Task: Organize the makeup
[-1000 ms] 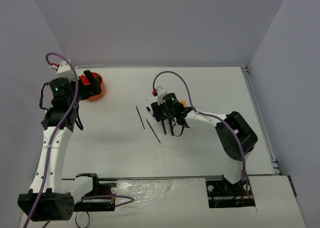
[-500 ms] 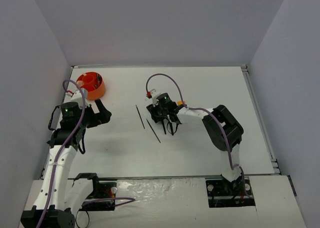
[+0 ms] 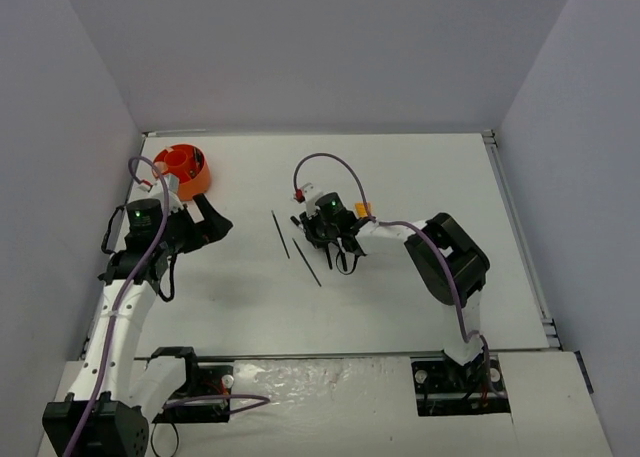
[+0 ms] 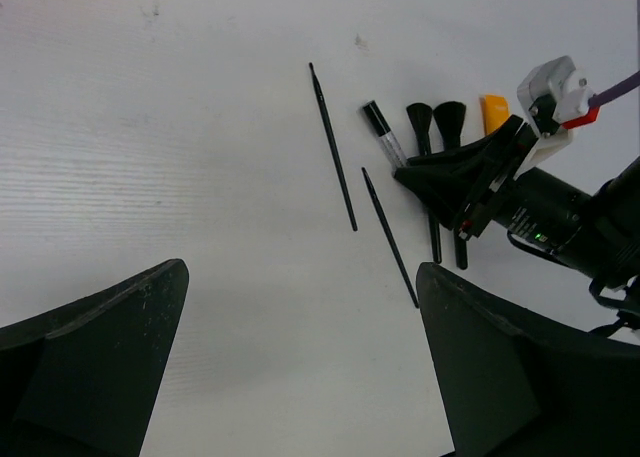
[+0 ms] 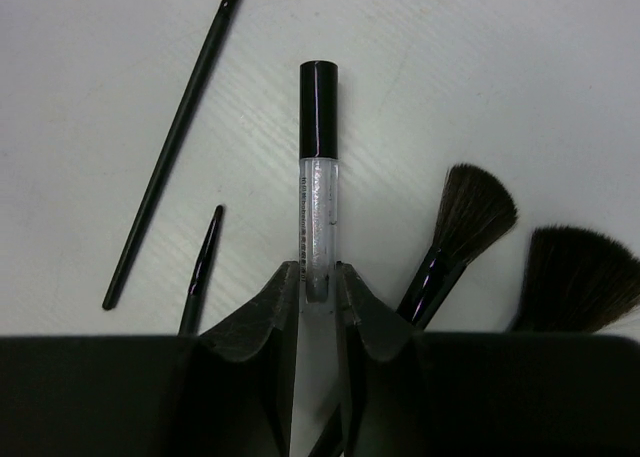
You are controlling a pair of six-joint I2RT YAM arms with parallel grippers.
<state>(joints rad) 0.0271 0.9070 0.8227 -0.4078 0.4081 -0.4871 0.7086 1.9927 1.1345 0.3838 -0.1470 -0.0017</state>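
Makeup sits gathered near the middle of the white table (image 3: 420, 277) in the overhead view. One piece, a slim clear tube (image 5: 318, 177) with a glossy black cap and fine print down its side, lies flat at the centre of the right wrist frame, cap toward the top. Its lower end is pinched between the two fingers of the right gripper (image 5: 318, 282). Two black brushes (image 5: 470, 212) with fluffy dark bristles lie just right of it, and two thin black pencils (image 5: 175, 142) slant at the left. A small orange piece (image 4: 495, 112) lies beside the brushes. At the overhead view's left, the left gripper (image 4: 300, 277) hovers with its jaws spread wide, near the orange round holder (image 3: 183, 169).
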